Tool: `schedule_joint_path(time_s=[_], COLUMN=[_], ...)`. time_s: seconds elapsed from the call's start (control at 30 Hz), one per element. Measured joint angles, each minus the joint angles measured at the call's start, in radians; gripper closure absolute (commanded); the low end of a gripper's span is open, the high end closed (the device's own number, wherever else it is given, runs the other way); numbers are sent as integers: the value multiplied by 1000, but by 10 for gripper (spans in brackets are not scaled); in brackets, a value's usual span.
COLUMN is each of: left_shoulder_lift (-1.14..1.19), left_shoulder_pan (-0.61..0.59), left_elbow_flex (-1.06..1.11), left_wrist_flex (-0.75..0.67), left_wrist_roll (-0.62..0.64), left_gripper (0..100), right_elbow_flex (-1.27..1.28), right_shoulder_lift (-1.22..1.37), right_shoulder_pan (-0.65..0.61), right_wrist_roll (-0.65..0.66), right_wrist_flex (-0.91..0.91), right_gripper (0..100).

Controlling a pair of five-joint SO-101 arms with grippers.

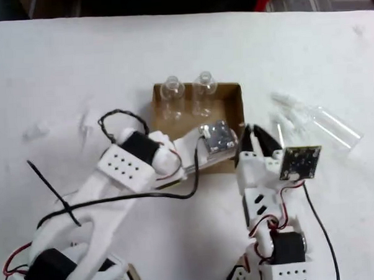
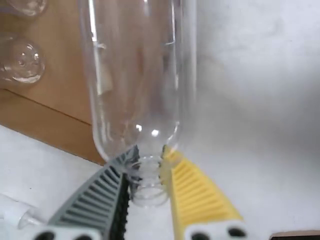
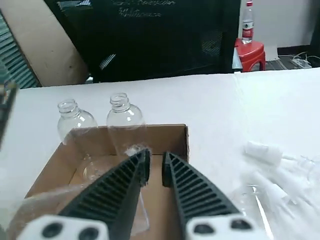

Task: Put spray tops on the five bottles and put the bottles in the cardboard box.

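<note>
A clear bottle [image 2: 137, 75] is held by its threaded neck, with my left gripper [image 2: 147, 160] shut on it; its grey and yellow fingers pinch just below the shoulder. It hangs over the near right part of the cardboard box [image 1: 225, 95]. Two open-necked bottles [image 1: 172, 94] [image 1: 204, 88] stand upright at the box's far side, also seen as two bottles [image 3: 70, 120] [image 3: 122, 114] in the right wrist view. My right gripper [image 3: 156, 165] hovers at the box's near right corner, its black fingers a narrow gap apart and holding nothing. The left gripper [image 1: 224, 139] sits just beside it.
Several white spray tops [image 1: 285, 117] lie loose on the table right of the box, next to a clear bottle [image 1: 335, 128] on its side. The white table [image 1: 78, 70] spreads to the left and far side. Cables trail by the left arm.
</note>
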Motion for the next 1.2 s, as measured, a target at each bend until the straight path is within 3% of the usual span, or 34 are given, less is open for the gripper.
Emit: schedule_joint_path(time_s=[0.2,0.47,1.2], left_shoulder_lift=[0,2,0], left_shoulder_pan=[38,104,120], left_elbow_flex=[-92,-232,-442], left_wrist_flex=[68,219,224], left_wrist_roll=[28,83,233], left_gripper=[979,978,978], right_elbow_flex=[104,106,124], right_shoulder_lift=[-6,-14,2], right_shoulder_pan=[-48,-52,-58], right_wrist_roll=[130,149,157], right_wrist_flex=[-132,-167,-157], right_gripper=[982,982,981])
